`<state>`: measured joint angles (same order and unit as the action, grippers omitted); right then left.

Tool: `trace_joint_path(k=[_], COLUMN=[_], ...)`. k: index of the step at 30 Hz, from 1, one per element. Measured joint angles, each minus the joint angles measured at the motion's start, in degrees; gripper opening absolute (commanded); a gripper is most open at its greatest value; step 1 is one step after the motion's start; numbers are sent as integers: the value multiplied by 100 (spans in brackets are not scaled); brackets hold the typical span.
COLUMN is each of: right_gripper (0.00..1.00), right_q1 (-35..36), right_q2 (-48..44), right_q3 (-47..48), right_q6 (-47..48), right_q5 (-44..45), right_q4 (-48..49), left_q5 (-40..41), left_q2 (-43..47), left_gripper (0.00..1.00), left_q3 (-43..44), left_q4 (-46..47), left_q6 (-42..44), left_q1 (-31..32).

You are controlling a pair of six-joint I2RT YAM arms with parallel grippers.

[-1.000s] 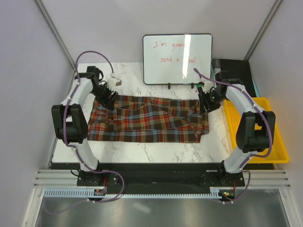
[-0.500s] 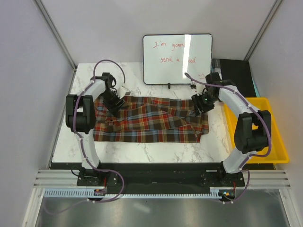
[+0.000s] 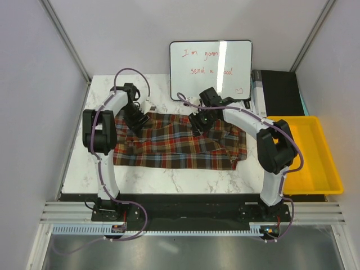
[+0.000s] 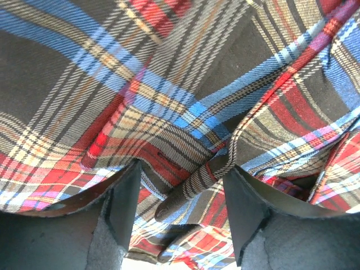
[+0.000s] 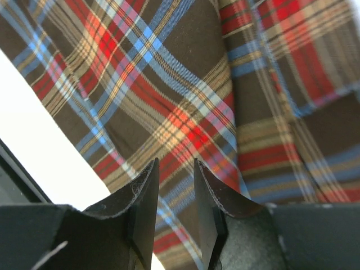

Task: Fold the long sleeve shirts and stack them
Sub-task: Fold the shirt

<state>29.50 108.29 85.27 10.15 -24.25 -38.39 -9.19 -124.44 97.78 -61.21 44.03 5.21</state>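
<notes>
Marble table (image 3: 169,181) has the plaid shirt (image 3: 174,151) spread across its middle; left gripper (image 4: 180,202) jaws stand wide astride a raised fold, right gripper (image 5: 175,208) jaws narrow, grip unclear, so both pinches should seat before drawing the far edge over evenly.

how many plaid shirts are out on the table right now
1. The plaid shirt lies spread across the middle of the table. A second one could be hidden under its folds.
</notes>
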Motion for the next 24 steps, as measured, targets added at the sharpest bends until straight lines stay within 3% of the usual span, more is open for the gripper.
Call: trace_joint_path(k=[5,9,13,18,24], right_gripper=[36,35,34,35,40], right_q1=[76,76,72,61,61], right_q2=[474,717,706,542,162], right_q3=[-173,-374,-535,-802,-1294], right_q6=[-236,-328,-286,-243,-251], right_q5=[-15,0,50,85,90], right_q4=[323,466,501,619,494], left_q5=[-800,-1486,-1692,-1843,-2308], left_q2=[166,807,1633,1834,2430], left_gripper=[73,72,71,70,73], left_q3=[26,-166,-710,-1106,-2092], left_q4=[15,70,42,52,321], left_q6=[-632,-1285,-1591,-2004,-3064], left_q1=[-413,-1036,-1257,-1320,-2430])
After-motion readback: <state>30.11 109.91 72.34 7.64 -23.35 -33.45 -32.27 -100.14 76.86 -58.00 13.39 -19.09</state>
